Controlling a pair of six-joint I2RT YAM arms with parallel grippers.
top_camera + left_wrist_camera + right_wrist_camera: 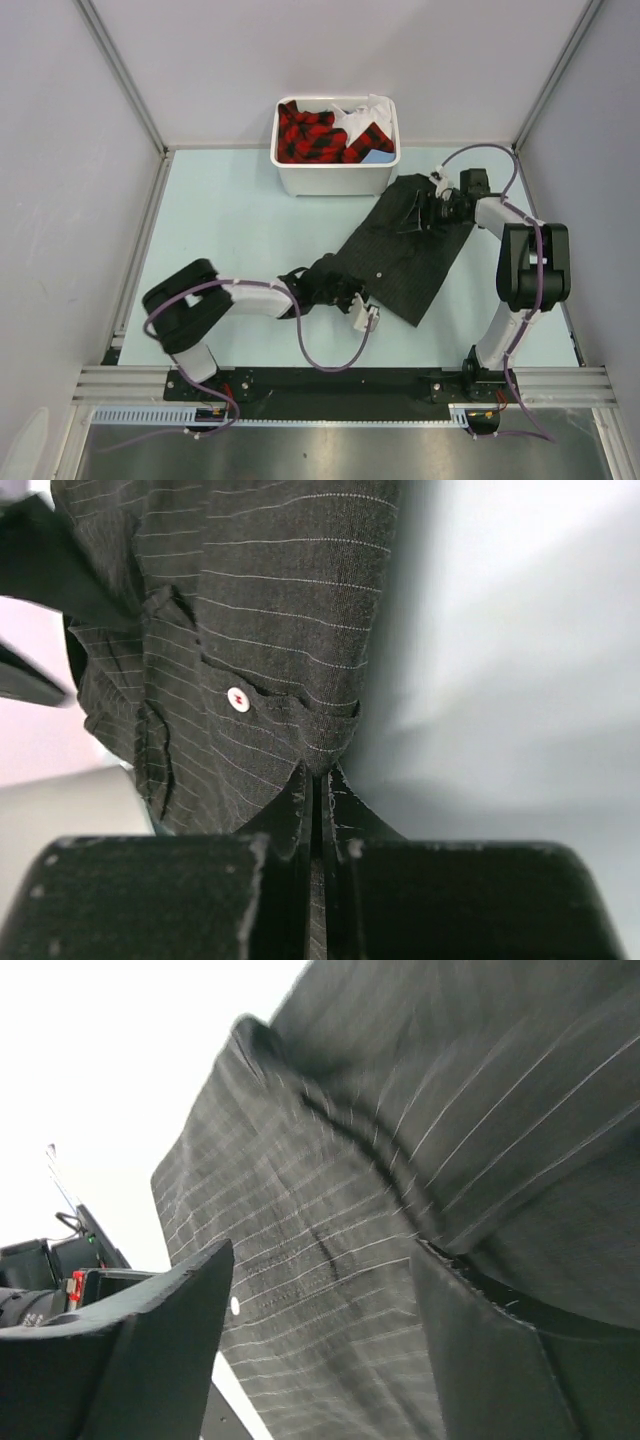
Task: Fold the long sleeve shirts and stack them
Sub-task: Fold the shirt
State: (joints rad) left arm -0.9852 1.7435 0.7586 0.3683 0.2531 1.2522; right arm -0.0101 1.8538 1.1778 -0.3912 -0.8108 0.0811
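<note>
A black pinstriped long sleeve shirt [400, 250] lies diagonally across the pale green table, from the bin down toward the left arm. My left gripper [338, 290] is shut on its bunched lower-left end. In the left wrist view the fingertips [300, 790] pinch a fold of the striped cloth [270, 600] just below a white button [238, 699]. My right gripper [425, 212] is at the shirt's upper end, near the bin. In the right wrist view it [322, 1250] is open wide, with the striped cloth [330, 1180] spread between and behind its fingers [150, 1340].
A white bin [335, 182] stands at the back centre of the table and holds red-and-black plaid cloth [305, 135] and some white and blue cloth. Metal frame posts and grey walls close in the table's left, right and back sides.
</note>
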